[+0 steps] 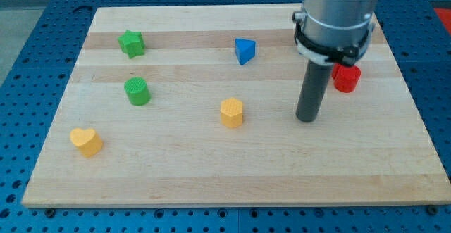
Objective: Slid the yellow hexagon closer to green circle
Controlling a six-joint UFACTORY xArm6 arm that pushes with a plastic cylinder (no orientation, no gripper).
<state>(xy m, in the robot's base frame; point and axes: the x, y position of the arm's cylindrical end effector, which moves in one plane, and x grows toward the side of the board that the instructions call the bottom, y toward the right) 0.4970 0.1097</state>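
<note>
The yellow hexagon (231,112) sits near the middle of the wooden board (232,169). The green circle (137,91) stands to its left, a good way off and slightly higher in the view. My tip (307,117) rests on the board to the right of the yellow hexagon, at about the same height in the view, with a clear gap between them. The rod rises from it to the arm's grey body at the view's top right.
A green star (131,43) lies at the top left. A blue triangle (244,51) lies at the top middle. A red block (346,77) sits just right of the rod, partly hidden. A yellow heart (86,141) lies at the lower left.
</note>
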